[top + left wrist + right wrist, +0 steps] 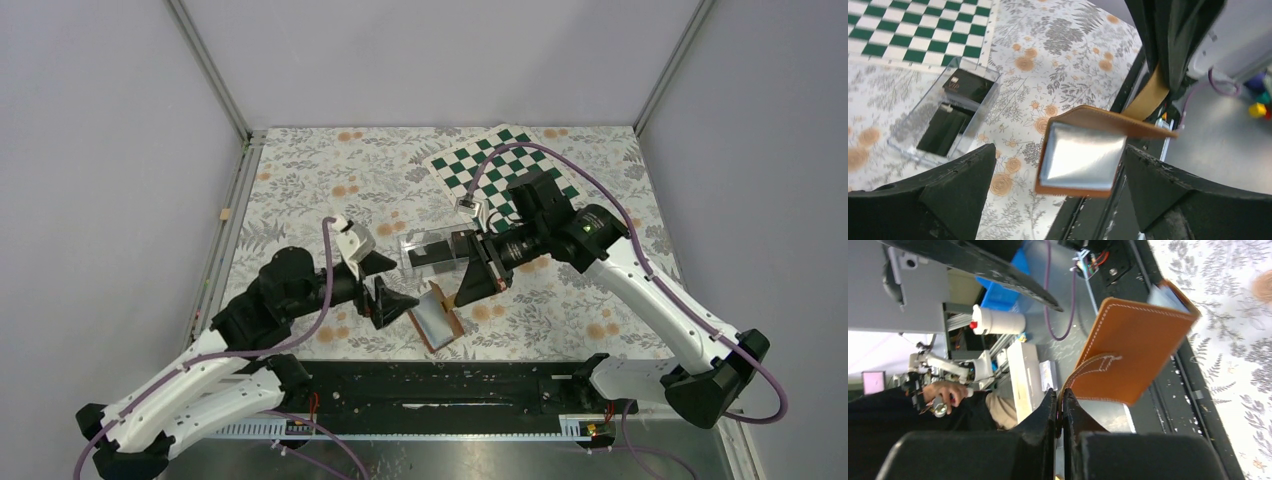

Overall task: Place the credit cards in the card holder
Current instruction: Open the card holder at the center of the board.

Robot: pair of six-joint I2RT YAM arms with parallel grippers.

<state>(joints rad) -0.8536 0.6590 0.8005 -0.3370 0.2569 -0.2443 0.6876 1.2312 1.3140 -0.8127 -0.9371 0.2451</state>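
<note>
So here's where we're at: our left gripper is spread wide open and holding nothing. It has one finger on either side of the card holder with a gap on both sides, so it isn't touching it as far as we can see. The card holder sits right between those fingers, folded open and tilted, tan leather on the outside and pale shiny sleeves facing the left wrist camera. Our right gripper is clamped shut on the snap tab, pinching the end of that strap. The holder hangs off it just past the fingertips, by the near edge of the table. From above, the two grippers point at each other with the holder between them. We can't tell whether the holder's bottom edge touches anything. Further out, beyond the left gripper and off to its left side, the clear box lies on the table, apart from the left gripper's fingers. The credit cards are in it, two dark stacks side by side, one with gold lettering on top. Past the box, farthest from the gripper, the green and white checkered mat lies flat on the flowery table.
</note>
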